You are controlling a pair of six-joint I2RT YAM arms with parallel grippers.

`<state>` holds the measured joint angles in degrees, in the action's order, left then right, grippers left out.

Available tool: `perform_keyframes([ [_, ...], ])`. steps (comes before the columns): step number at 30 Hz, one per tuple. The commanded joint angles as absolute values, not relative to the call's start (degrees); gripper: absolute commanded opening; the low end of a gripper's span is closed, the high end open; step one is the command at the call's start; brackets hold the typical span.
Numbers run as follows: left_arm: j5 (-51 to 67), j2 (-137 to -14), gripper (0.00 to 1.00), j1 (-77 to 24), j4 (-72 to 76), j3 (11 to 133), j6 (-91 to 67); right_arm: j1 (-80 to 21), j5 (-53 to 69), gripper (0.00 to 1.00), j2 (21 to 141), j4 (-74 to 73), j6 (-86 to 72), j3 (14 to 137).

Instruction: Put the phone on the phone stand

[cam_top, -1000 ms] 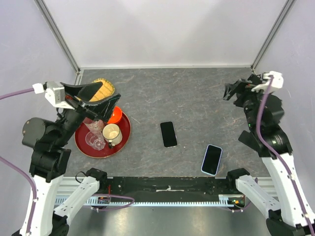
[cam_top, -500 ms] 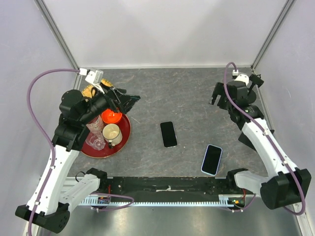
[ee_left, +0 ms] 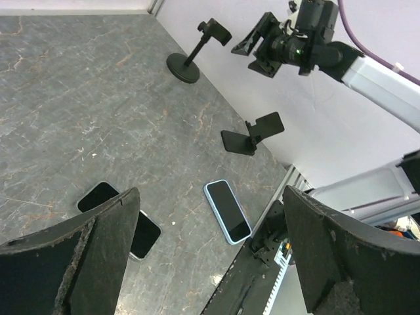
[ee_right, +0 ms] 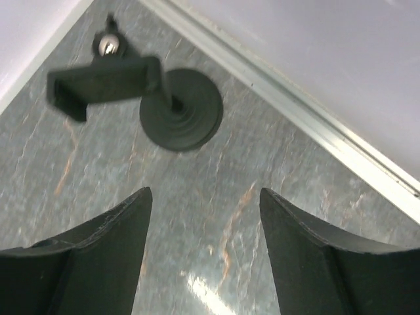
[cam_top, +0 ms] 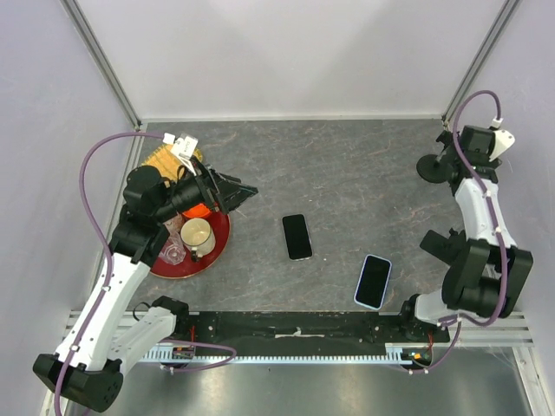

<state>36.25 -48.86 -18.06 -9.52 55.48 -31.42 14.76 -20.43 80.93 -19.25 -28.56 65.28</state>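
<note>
A black phone (cam_top: 297,237) lies flat mid-table; it also shows in the left wrist view (ee_left: 148,233), partly behind a finger. A blue-cased phone (cam_top: 374,281) lies near the front edge, also in the left wrist view (ee_left: 228,211). A folding phone stand (cam_top: 442,245) sits at the right, also in the left wrist view (ee_left: 252,134). A round-base clamp stand (cam_top: 431,167) stands far right, also in the right wrist view (ee_right: 182,108). My left gripper (cam_top: 241,189) (ee_left: 210,195) is open and empty, raised left of the black phone. My right gripper (cam_top: 458,156) (ee_right: 205,195) is open and empty above the clamp stand.
A red tray (cam_top: 186,263) at the left holds a beige cup (cam_top: 197,234), a clear glass (cam_top: 169,251) and an orange bowl (cam_top: 204,208). A yellow woven item (cam_top: 161,160) lies behind it. White walls close in the back and both sides.
My left gripper has swung out to the right, past the tray toward the middle. My right arm has folded back toward the far right corner, over the clamp stand. The phones have not moved.
</note>
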Motion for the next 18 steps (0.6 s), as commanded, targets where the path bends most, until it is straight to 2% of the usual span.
perform_keyframes([
  [1, 40.2, -47.6, 0.95, -17.8, -5.9, 54.7, -33.7, 18.4, -18.6, 0.73, 85.8, -14.6, -25.8, 72.0],
  [4, 39.8, -47.7, 0.95, -17.9, -6.2, 54.1, -32.0, 18.8, -18.5, 0.72, 89.3, -14.4, -24.2, 75.9],
  [9, 37.8, -50.1, 0.95, -20.5, -7.7, 55.5, -28.4, 19.0, -15.1, 0.59, 93.5, -15.2, -21.5, 79.9],
  [16, 37.1, -52.6, 0.96, -23.1, -6.8, 56.8, -27.5, 19.1, -15.6, 0.60, 96.0, -15.8, -19.2, 83.6],
  [17, 37.1, -52.7, 0.96, -23.1, -6.4, 56.8, -27.5, 19.1, -14.8, 0.59, 96.2, -15.8, -18.8, 83.8],
  [18, 37.2, -52.9, 0.96, -23.1, -6.2, 56.8, -27.6, 19.1, -12.7, 0.53, 96.8, -15.9, -18.5, 84.0],
])
